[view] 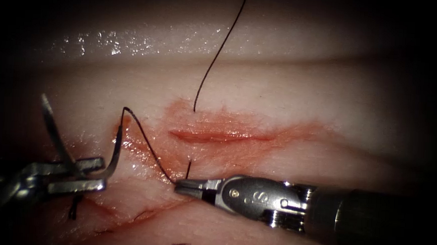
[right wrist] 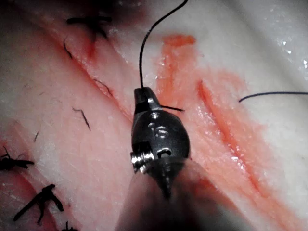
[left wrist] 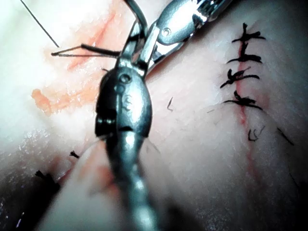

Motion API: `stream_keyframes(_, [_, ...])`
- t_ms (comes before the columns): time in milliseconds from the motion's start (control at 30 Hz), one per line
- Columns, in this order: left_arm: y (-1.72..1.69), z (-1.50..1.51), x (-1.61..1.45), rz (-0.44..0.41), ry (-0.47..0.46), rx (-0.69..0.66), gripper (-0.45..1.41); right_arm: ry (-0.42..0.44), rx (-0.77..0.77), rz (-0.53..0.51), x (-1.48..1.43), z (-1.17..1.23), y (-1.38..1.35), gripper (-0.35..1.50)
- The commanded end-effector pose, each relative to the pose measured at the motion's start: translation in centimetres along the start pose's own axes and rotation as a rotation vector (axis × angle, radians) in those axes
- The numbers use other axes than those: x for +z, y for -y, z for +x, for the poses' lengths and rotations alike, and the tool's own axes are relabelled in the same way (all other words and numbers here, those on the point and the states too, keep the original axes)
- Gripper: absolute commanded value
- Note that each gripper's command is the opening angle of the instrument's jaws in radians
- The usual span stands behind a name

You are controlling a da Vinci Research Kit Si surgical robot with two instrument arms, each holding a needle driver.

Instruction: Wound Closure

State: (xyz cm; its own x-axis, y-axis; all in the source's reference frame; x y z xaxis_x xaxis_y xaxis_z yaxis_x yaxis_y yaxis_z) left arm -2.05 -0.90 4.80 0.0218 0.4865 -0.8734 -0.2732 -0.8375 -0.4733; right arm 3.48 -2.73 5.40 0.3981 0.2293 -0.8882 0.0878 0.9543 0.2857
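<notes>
1. Two tools are counted in the endoscope view: the left tool (view: 93, 173) low at the left edge, and the right tool (view: 187, 186) coming in from the right below the cut (view: 213, 135).
2. One needle (view: 114, 154) is seen, out of the tissue (view: 289, 99) as far as can be told. It's pinched by the left tool's jaws near the middle of its curve, and both ends rise from the jaws, the bare end up and left away from the cut, the thread end on the side toward the cut.
3. One thread (view: 143, 136) is seen. It's run from the needle's right end down in a loop to the right tool, whose jaws are pressed together on it just below the cut. Another stretch of it is seen rising from above the cut to the top edge.
4. One open cut is counted, ringed by red fluid (view: 258, 132). In the left wrist view, four finished stitches (left wrist: 243, 72) are counted on another cut.
5. Edges and room: the tissue above the cut and off to the right is left bare apart from that strand. The lower left is crowded, with both tools, needle and loop packed near each other.
</notes>
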Motion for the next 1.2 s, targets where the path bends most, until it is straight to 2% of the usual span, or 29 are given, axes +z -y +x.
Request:
stream_keyframes(33, [0.01,-0.1,0.04,0.006,0.003,0.002,-0.45,-0.017,-0.007,0.031,0.14,0.31,0.24,-0.35])
stream_keyframes(133, [0.05,-0.15,0.0,0.026,0.012,0.018,-0.45,-0.031,-0.004,0.051,0.2,0.54,0.4,-0.35])
stream_keyframes(167, [0.06,-0.17,-0.06,0.052,0.023,0.038,-0.45,-0.047,-0.008,0.072,0.29,0.8,0.57,-0.35])
stream_keyframes(233, [0.06,-0.16,-0.12,0.068,0.022,0.051,-0.45,-0.049,-0.019,0.082,0.37,1.01,0.68,-0.35])
stream_keyframes(433, [0.07,0.02,-0.42,0.154,0.006,0.08,-0.45,-0.057,-0.054,0.086,0.6,1.29,0.78,-0.35])
stream_keyframes(467, [0.09,0.06,-0.47,0.174,0.005,0.087,-0.45,-0.046,-0.061,0.071,0.62,1.3,0.73,0.02])
stream_keyframes(533, [0.16,0.17,-0.6,0.219,0.01,0.106,-0.45,-0.044,-0.066,0.027,0.59,1.28,0.64,0.49])
stream_keyframes(567, [0.16,0.17,-0.6,0.219,0.01,0.106,-0.45,-0.044,-0.066,0.027,0.59,1.28,0.64,0.49])
stream_keyframes(600, [0.25,0.26,-0.73,0.276,0.025,0.147,-0.45,-0.037,-0.089,-0.04,0.51,1.23,0.52,0.91])
stream_keyframes(633, [0.29,0.29,-0.79,0.295,0.03,0.155,-0.45,-0.032,-0.095,-0.072,0.47,1.2,0.47,1.05])
stream_keyframes(700, [0.44,0.35,-0.98,0.332,0.043,0.169,-0.45,-0.023,-0.123,-0.133,0.3,1.09,0.32,1.2])
stream_keyframes(867, [0.59,0.32,-1.13,0.391,0.073,0.189,-0.45,-0.007,-0.162,-0.197,0.05,0.89,0.12,1.22])
stream_keyframes(1067, [0.72,0.16,-1.07,0.442,0.094,0.212,-0.45,0.05,-0.185,-0.282,-0.1,0.57,-0.04,1.32])
stream_keyframes(1133, [0.74,0.14,-1.06,0.445,0.098,0.224,-0.45,0.052,-0.185,-0.289,-0.12,0.52,-0.06,1.32])
stream_keyframes(1200, [0.82,0.1,-1.07,0.468,0.113,0.243,-0.45,0.069,-0.185,-0.309,-0.15,0.36,-0.12,1.3])
